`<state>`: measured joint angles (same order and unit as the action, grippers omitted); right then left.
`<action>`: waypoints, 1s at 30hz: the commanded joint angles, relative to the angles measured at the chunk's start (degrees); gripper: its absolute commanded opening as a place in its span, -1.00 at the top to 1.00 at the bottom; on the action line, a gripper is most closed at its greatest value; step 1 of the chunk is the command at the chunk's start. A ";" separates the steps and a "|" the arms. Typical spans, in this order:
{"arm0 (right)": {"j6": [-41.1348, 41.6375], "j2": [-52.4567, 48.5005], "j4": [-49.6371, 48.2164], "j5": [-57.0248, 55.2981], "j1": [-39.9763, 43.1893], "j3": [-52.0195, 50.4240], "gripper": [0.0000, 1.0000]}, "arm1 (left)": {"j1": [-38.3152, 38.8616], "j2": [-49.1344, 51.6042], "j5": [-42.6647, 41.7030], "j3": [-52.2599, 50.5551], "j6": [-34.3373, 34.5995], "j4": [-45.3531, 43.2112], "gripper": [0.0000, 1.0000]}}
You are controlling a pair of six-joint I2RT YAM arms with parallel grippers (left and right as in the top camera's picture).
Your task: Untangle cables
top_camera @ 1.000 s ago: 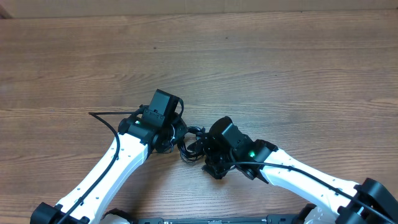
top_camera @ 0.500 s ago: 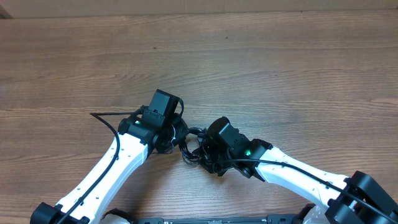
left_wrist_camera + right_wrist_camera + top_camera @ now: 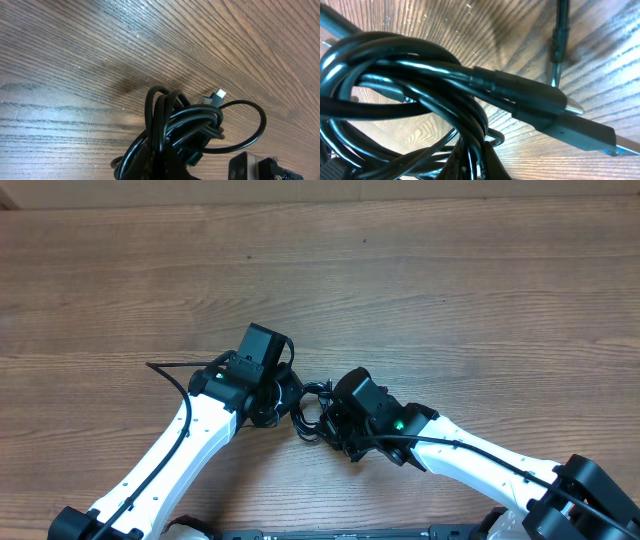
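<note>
- cables [image 3: 312,412]: one small black knotted bundle on the near-centre of the desk [image 3: 420,280], right between the two arms.
- left gripper [image 3: 284,396]: fingers closed. The left wrist view shows the bundle [image 3: 172,132] rising from the bottom edge where the fingers sit, so I read it as clamped on the cables. The fingers themselves are partly hidden by the cables.
- right gripper [image 3: 324,420]: fingers closed too, at the bundle's opposite side. The right wrist view is filled with loops [image 3: 420,95] at very close range, so probably pinching a strand; the contact spot is hidden.
- Why held like this, as a guess: one arm anchors the knot while the other takes a strand, so pulling apart can loosen the loops.
- large plug [image 3: 577,131]: flat, blue-tipped end, lying across the loops and pointing right over the wood.
- small plug [image 3: 219,93]: pokes out at the top of the bundle, with one wide loop swinging out just beside it.
- In the way: strands wrap over each other several times, and either plug head could snag on a loop when pulled.
- arm wire [image 3: 170,372]: thicker and fixed to the left arm, not part of the task, apart from the bundle.
- Both wrists crowd close together, leaving little room.
</note>
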<state>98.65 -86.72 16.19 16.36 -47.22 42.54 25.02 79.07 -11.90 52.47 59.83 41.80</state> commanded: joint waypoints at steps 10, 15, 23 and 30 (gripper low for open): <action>-22.25 0.85 2.03 -0.13 -3.65 0.04 0.92 | -12.76 -1.31 -14.36 1.38 21.88 -3.26 0.91; -21.73 0.85 7.89 -3.61 -4.85 0.04 0.92 | -21.49 -1.31 -28.33 1.38 21.84 -6.58 0.92; -19.80 0.92 14.03 -8.85 -3.54 0.04 0.92 | -29.83 -1.31 -40.65 1.38 -6.10 -5.55 0.92; -20.96 2.03 16.37 -12.11 -3.15 0.04 0.92 | -29.99 -1.25 -42.58 1.36 -36.15 -4.13 0.92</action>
<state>78.37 -85.34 30.37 7.20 -50.68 44.29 -3.90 79.07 -51.48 52.42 45.25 38.04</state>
